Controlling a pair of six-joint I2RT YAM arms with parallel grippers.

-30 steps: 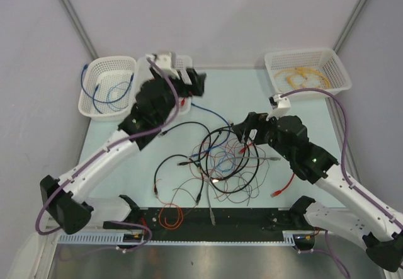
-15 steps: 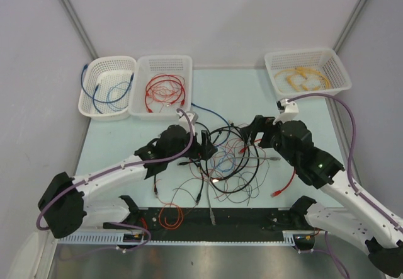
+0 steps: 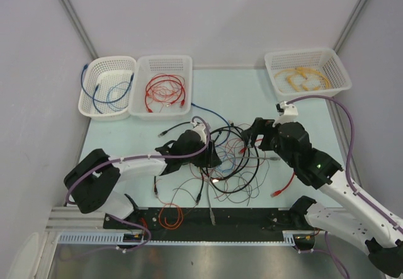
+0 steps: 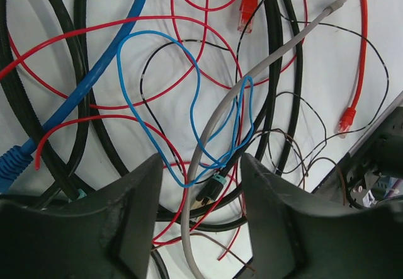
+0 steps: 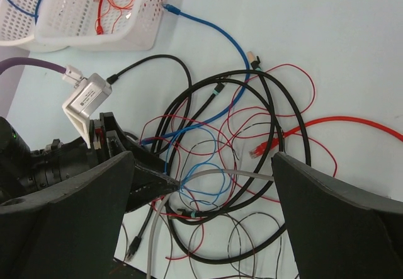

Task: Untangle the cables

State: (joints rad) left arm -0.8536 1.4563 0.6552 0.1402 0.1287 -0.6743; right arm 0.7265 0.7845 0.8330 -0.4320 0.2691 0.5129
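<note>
Pale-green table [image 3: 252, 84] | left gripper [image 4: 200, 165] half-spread astride cables [image 3: 227, 165] | right gripper [image 5: 203, 159] spread wide above

- Left arm [image 3: 135, 164]: stretched low and nearly flat from its base, reaching rightward toward centre.
- Left tool [image 4: 200, 164]: pointed downward, its fingers [image 4: 141, 216] partly apart with a clear gap between them.
- Right arm [image 3: 340, 191]: forearm angled inward and leftward, wrist raised.
- Right tool [image 5: 203, 159]: faces the left tool, jaws spread wide.

Cables [image 3: 230, 165] clog the middle; bare table [image 3: 233, 90] (between baskets [image 3: 164, 58]) lies beyond.
</note>
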